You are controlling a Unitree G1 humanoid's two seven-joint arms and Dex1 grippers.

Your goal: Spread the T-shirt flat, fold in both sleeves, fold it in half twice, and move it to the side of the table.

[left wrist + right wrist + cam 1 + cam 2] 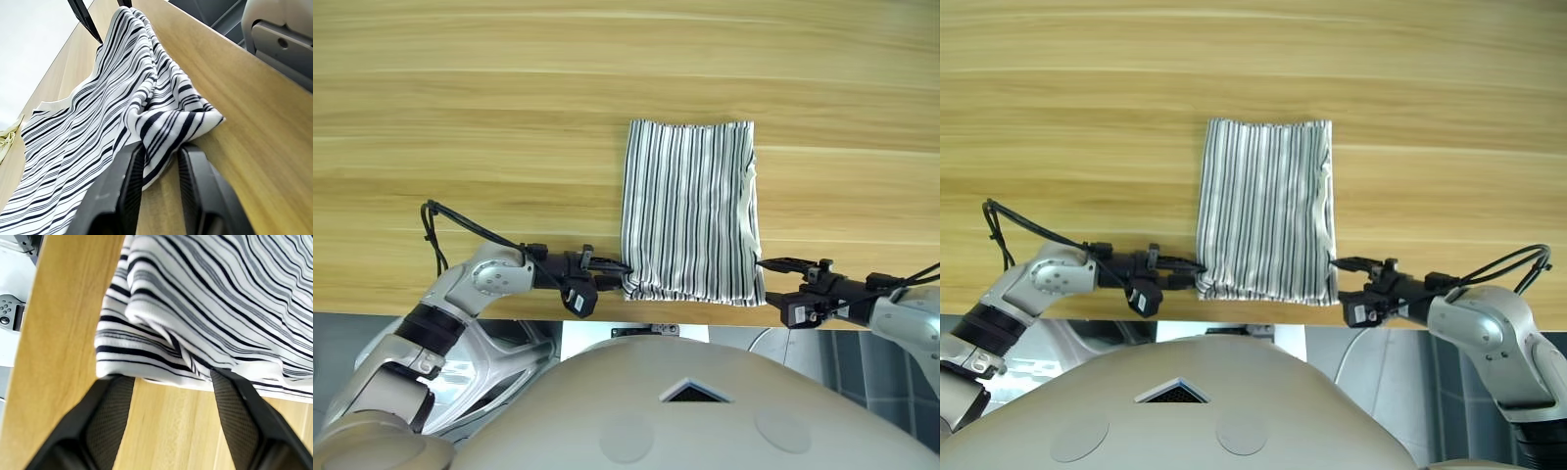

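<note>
While the striped T-shirt (690,211) lies folded into a narrow rectangle near the front edge of the wooden tabletop (460,127), the left gripper (619,266) has its fingers clamped on the shirt's near left corner. The right gripper (168,374) sits at the near right corner, fingers spread apart, tips at the hem.

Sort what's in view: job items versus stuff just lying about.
Job:
striped T-shirt, folded, at the near edge of the table
left pincer, shut on the shirt's near left corner
right pincer, open at the shirt's near right corner

Lying about:
grey controller-like device, off the table, past its edge
</note>
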